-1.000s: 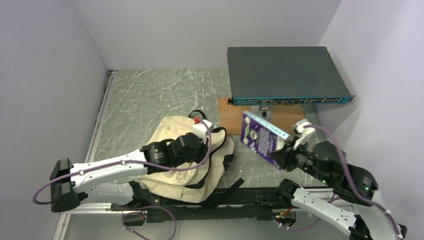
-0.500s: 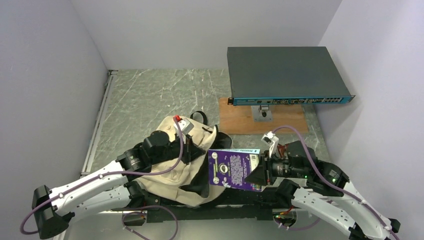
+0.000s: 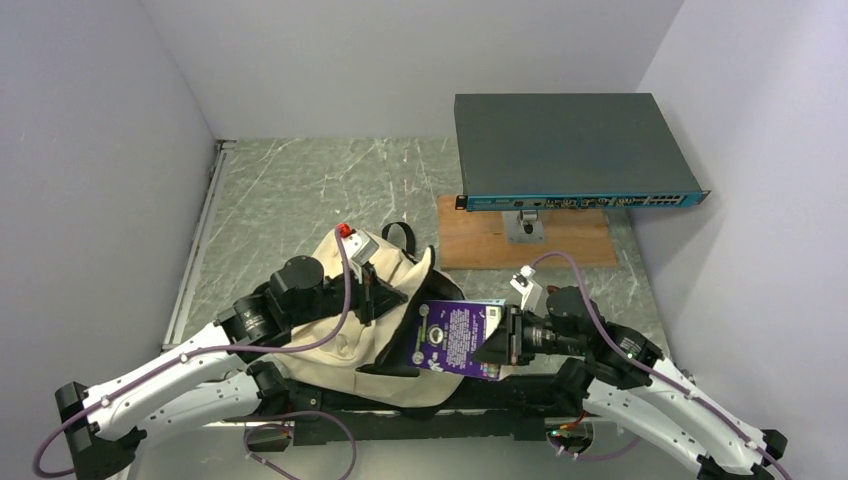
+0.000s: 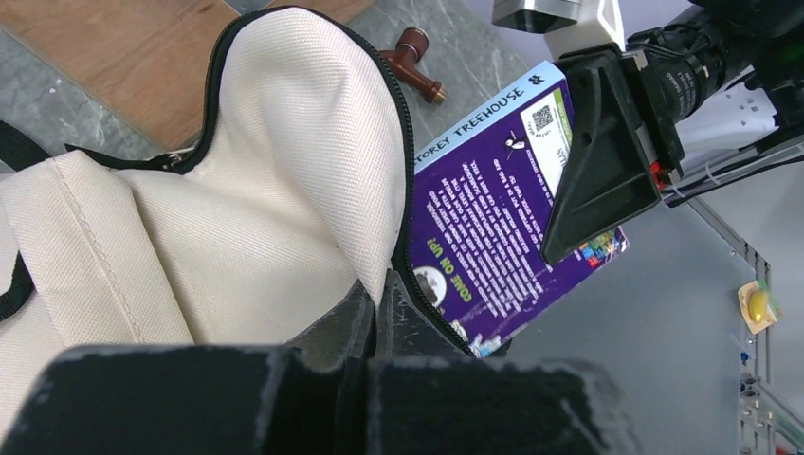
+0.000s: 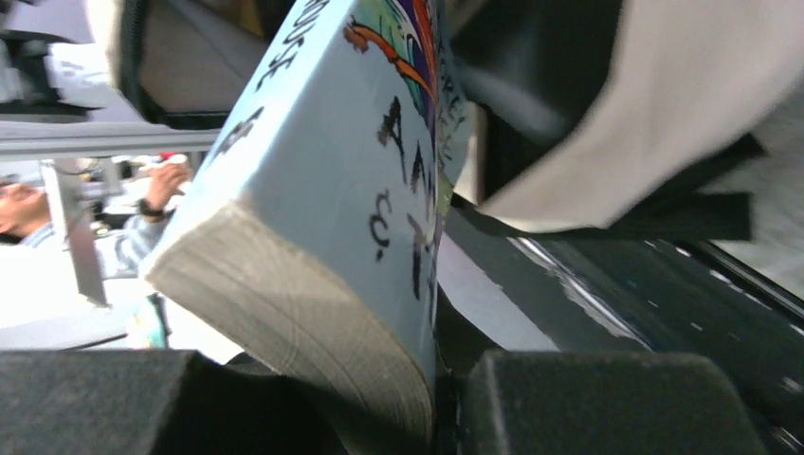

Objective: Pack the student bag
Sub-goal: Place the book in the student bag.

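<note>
The cream-beige student bag (image 3: pixel 345 335) lies near the front of the table, its zipped mouth facing right. My left gripper (image 3: pixel 385 297) is shut on the bag's top flap (image 4: pixel 313 180) by the zipper edge and holds it lifted, so the mouth gapes. My right gripper (image 3: pixel 500 345) is shut on a purple paperback book (image 3: pixel 455 338) and holds it at the bag's mouth, its left end just inside the opening. In the left wrist view the book (image 4: pixel 493 204) sits right of the flap. In the right wrist view the book's pale blue spine (image 5: pixel 322 180) shows left of the middle.
A dark network switch (image 3: pixel 570 148) stands at the back right on a wooden board (image 3: pixel 480 245). A small brown object (image 4: pixel 414 62) lies on the table beyond the bag. Black bag straps (image 3: pixel 400 236) trail behind the bag. Walls close in left and right.
My right gripper has carried the purple book down and left from near the board to the bag's mouth. My left gripper has pulled the flap up.
</note>
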